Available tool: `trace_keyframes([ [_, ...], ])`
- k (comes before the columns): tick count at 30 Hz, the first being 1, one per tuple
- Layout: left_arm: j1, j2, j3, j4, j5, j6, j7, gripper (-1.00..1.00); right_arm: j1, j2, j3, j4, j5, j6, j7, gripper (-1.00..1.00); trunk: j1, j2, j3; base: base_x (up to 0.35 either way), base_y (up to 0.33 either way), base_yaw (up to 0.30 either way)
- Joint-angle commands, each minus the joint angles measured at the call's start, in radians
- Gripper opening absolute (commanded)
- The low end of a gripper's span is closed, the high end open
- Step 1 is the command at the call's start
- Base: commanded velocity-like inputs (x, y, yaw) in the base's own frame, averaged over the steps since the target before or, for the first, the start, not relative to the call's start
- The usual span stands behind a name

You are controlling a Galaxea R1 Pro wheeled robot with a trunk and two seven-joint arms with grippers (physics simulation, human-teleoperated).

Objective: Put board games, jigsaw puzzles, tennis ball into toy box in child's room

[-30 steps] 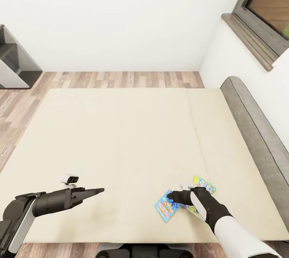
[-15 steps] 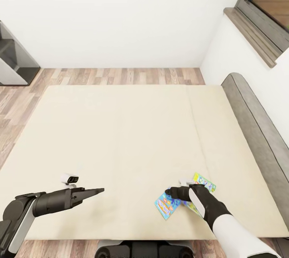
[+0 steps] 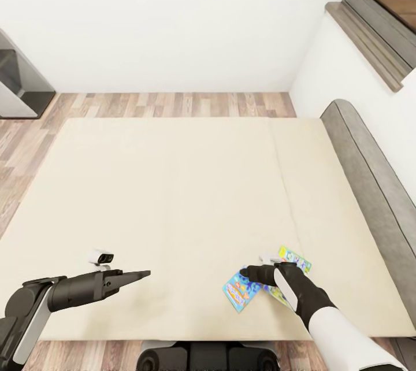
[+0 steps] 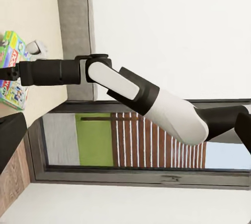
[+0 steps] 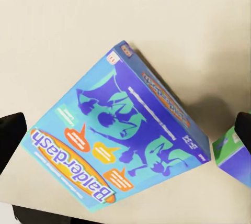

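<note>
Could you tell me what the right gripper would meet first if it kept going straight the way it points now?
Most likely the blue board game on the bed; the right gripper sits just above it, fingers apart.

Wood floor (image 3: 173,104), white wall (image 3: 173,18), window (image 3: 384,10)

Our left gripper (image 3: 144,273) reaches forward, arm level, jaws closed together. Our right gripper (image 3: 247,272) angles inward and down, its jaws spread wide apart.
</note>
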Motion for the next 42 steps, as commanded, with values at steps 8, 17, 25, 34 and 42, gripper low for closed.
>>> trace_keyframes([
  [8,0.000,0.000,0.000,0.000,0.002,0.011,-0.002,1.00,0.000,-0.001,0.004,-0.002,-0.004,0.004,-0.001,1.00,0.000,-0.002,-0.014,0.000,0.000,0.000],
  [17,0.000,0.000,0.000,0.000,0.002,0.011,-0.002,1.00,0.000,-0.001,0.003,-0.002,-0.004,0.004,0.001,1.00,0.000,-0.002,-0.029,0.000,0.000,0.000],
  [25,0.000,0.000,0.000,0.000,0.002,0.011,-0.001,1.00,0.000,-0.001,0.003,-0.002,-0.004,0.004,0.001,1.00,0.000,-0.002,-0.042,0.000,0.000,0.000],
  [34,0.000,-0.001,-0.001,0.000,0.001,0.010,-0.001,1.00,0.000,0.000,0.004,-0.002,-0.004,-0.019,0.003,1.00,0.000,-0.002,-0.052,0.000,0.000,0.000],
  [42,0.000,-0.002,-0.002,0.000,0.002,0.010,-0.001,1.00,0.001,-0.001,0.005,-0.001,-0.004,-0.075,0.000,1.00,0.000,-0.002,-0.053,0.000,0.000,0.000],
])
